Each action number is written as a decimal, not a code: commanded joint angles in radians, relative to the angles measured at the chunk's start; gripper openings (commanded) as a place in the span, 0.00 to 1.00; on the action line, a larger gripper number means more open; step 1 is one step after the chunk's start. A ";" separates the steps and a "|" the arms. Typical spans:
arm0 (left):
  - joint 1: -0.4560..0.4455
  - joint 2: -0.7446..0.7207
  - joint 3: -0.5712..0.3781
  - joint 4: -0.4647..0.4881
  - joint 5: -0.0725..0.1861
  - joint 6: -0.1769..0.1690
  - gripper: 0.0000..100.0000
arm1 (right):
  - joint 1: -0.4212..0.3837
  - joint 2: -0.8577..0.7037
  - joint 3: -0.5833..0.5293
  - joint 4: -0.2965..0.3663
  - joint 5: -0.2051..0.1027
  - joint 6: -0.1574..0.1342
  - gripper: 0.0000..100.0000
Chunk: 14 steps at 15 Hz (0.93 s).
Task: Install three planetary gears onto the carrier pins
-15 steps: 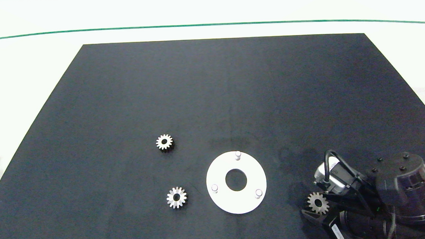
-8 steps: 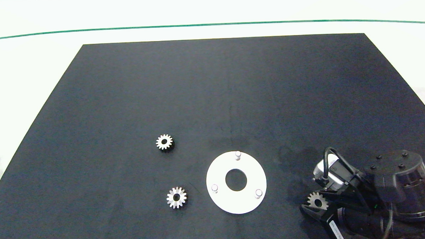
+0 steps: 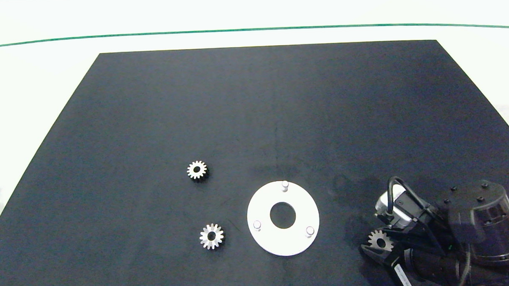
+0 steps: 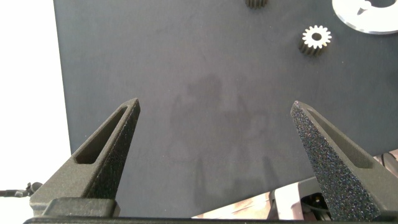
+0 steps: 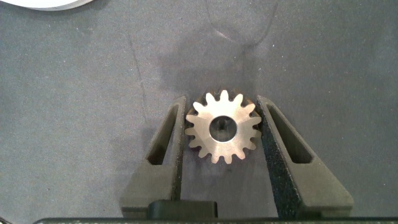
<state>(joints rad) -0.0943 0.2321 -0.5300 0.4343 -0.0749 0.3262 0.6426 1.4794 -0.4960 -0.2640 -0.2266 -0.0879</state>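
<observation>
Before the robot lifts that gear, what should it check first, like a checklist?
1. Right gripper fingers on both sides of the gear: ok, closed on its teeth.
2. Gear lying flat, hole up: ok.
3. All three carrier pins bare on the white disc: ok.
4. Path from gear to disc free: ok.
5. Other two gears away from the path: ok.
6. Left gripper out of the way: ok, open, off to the side.
</observation>
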 commanded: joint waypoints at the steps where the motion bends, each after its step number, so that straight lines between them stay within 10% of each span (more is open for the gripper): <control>1: 0.001 0.000 0.002 0.003 0.000 0.002 1.00 | 0.000 -0.002 0.004 0.002 -0.002 -0.001 0.19; 11: -0.001 0.001 0.004 0.004 0.000 0.002 1.00 | 0.006 -0.037 -0.056 0.031 -0.007 -0.009 0.01; 14: -0.001 0.001 0.004 0.004 0.000 0.002 1.00 | 0.026 -0.113 -0.205 0.269 -0.005 -0.007 0.01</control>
<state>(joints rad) -0.0951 0.2321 -0.5266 0.4366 -0.0749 0.3262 0.6557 1.4219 -0.6334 -0.0443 -0.2321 -0.0955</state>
